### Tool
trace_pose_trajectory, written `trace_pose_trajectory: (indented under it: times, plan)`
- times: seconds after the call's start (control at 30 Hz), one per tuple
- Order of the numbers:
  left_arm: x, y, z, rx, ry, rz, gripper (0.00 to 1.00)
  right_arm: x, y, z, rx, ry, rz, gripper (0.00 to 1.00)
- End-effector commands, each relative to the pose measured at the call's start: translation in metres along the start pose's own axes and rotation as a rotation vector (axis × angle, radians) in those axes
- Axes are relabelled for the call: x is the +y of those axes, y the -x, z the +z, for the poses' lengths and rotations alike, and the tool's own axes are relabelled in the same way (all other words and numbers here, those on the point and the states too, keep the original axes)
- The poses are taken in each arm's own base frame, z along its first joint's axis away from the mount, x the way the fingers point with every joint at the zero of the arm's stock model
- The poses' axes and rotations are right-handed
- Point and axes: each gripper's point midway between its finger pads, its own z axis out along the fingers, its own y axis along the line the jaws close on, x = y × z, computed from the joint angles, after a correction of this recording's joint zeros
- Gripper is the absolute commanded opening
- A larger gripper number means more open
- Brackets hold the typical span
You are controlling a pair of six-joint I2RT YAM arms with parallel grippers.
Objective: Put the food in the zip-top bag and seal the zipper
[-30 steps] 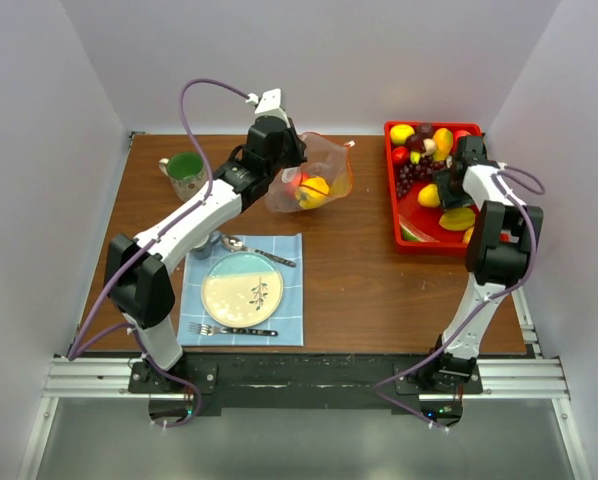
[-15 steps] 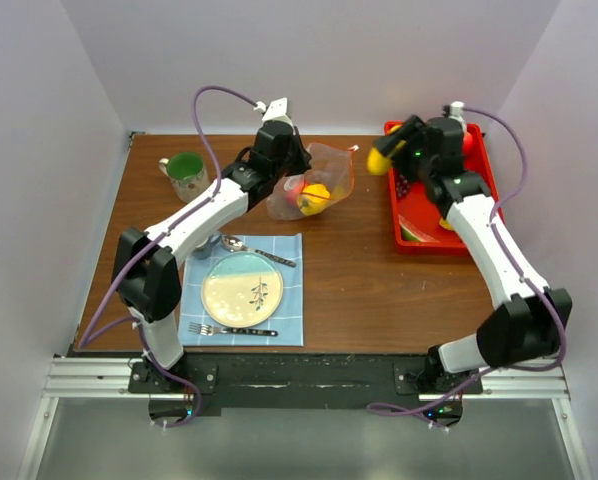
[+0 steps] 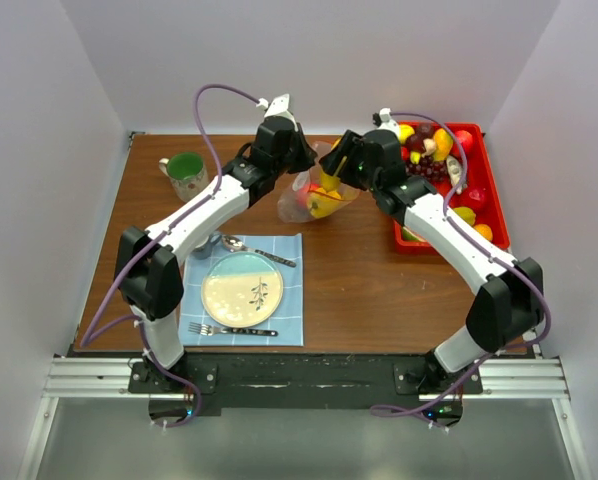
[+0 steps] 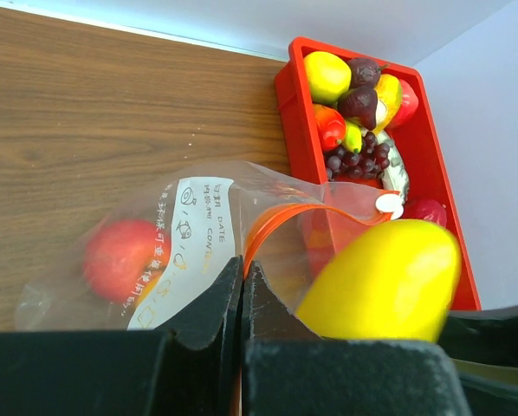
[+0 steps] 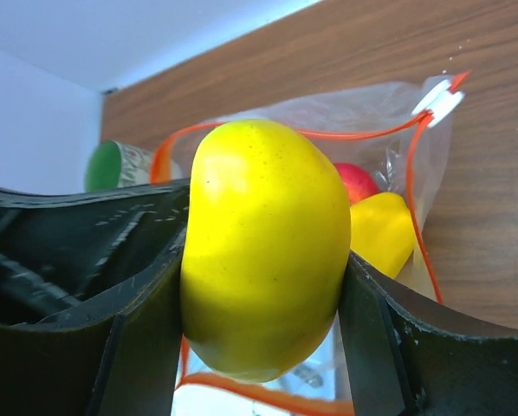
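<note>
left gripper (image 4: pixel 242 299) is pinched shut on the zip-top bag (image 4: pixel 185 230) rim at the zipper (image 4: pixel 281 215), mouth open, at the middle of the table's far edge. right gripper (image 5: pixel 263 260) is clamped on a yellow fruit (image 5: pixel 268 217) right at the bag mouth. red piece (image 4: pixel 120 256) and yellow piece (image 5: pixel 382 232) are inside the bag. other food sits in the red tray (image 4: pixel 292 104), far-right corner.

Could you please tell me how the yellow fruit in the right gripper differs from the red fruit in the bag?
The yellow fruit is clamped in the right gripper near the mouth of the zip-top bag; the red fruit lies inside that bag, ungripped. The yellow fruit is an elongated oval, the red fruit rounder. Both are glossy toy food.
</note>
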Motion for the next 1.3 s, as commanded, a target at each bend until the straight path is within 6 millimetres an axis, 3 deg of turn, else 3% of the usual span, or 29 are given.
trace_pose_trajectory:
  times: [0.0,0.17,0.33,0.37,0.4,0.47,0.53,0.57,0.73,0.77,0.8,0.83,0.87,0.9,0.93,0.97,1.0,1.03,1.07,1.1,1.17,1.27]
  plan:
    - [-0.023,0.028,-0.008,-0.062,-0.065,-0.030,0.00,0.016,0.027,-0.002,-0.081,0.026,-0.044,0.63]
    - [-0.023,0.030,-0.008,-0.069,-0.068,-0.030,0.00,0.017,0.044,-0.015,-0.097,-0.020,-0.089,0.89]
    - [-0.027,0.032,-0.007,-0.075,-0.086,-0.033,0.00,0.017,0.058,-0.032,-0.105,-0.048,-0.149,0.96]
    - [-0.028,0.032,-0.007,-0.075,-0.088,-0.032,0.00,0.009,0.057,-0.035,-0.091,-0.088,-0.163,0.98]
    - [-0.028,0.032,-0.006,-0.077,-0.088,-0.033,0.00,0.008,0.068,-0.042,-0.114,-0.113,-0.170,0.99]
    - [-0.026,0.033,-0.004,-0.083,-0.079,-0.033,0.00,-0.026,0.085,-0.047,-0.128,-0.227,-0.172,0.99]
    - [-0.025,0.032,-0.004,-0.085,-0.076,-0.027,0.00,-0.045,0.088,-0.045,-0.081,-0.206,-0.105,0.99]
    - [-0.025,0.032,-0.004,-0.086,-0.079,-0.028,0.00,-0.075,0.101,-0.043,-0.086,-0.250,-0.062,0.99]
    - [-0.023,0.026,-0.001,-0.074,-0.081,-0.020,0.00,-0.136,0.120,-0.013,-0.071,-0.316,0.030,0.97]
    - [-0.023,0.027,-0.001,-0.074,-0.083,-0.020,0.00,-0.142,0.138,-0.007,-0.126,-0.310,0.031,0.96]
    - [-0.024,0.028,-0.002,-0.077,-0.087,-0.016,0.00,-0.148,0.144,0.001,-0.143,-0.318,0.009,0.96]
    - [-0.025,0.027,-0.002,-0.072,-0.091,-0.014,0.00,-0.160,0.141,0.020,-0.133,-0.333,0.004,0.96]
    - [-0.026,0.026,-0.002,-0.067,-0.094,-0.010,0.00,-0.161,0.160,0.030,-0.179,-0.321,0.001,0.95]
    - [-0.027,0.028,-0.004,-0.070,-0.096,-0.008,0.00,-0.167,0.166,0.039,-0.192,-0.334,-0.011,0.95]
    - [-0.027,0.027,-0.004,-0.067,-0.095,-0.005,0.00,-0.184,0.158,0.063,-0.166,-0.359,-0.015,0.93]
    - [-0.027,0.028,-0.005,-0.067,-0.095,-0.002,0.00,-0.180,0.175,0.071,-0.207,-0.346,-0.028,0.92]
    - [-0.027,0.028,-0.005,-0.068,-0.094,0.002,0.00,-0.185,0.179,0.079,-0.217,-0.363,-0.042,0.89]
    - [-0.026,0.028,-0.006,-0.068,-0.092,0.005,0.00,-0.201,0.167,0.101,-0.187,-0.392,-0.049,0.84]
    - [-0.024,0.029,-0.006,-0.068,-0.086,0.008,0.00,-0.196,0.182,0.104,-0.219,-0.389,-0.063,0.81]
    - [-0.025,0.031,-0.007,-0.074,-0.086,0.011,0.00,-0.208,0.186,0.107,-0.236,-0.440,-0.077,0.78]
    - [-0.026,0.033,-0.009,-0.075,-0.083,0.021,0.00,-0.217,0.189,0.117,-0.252,-0.467,-0.100,0.72]
    - [-0.028,0.037,-0.010,-0.080,-0.086,0.028,0.00,-0.231,0.189,0.124,-0.260,-0.522,-0.134,0.70]
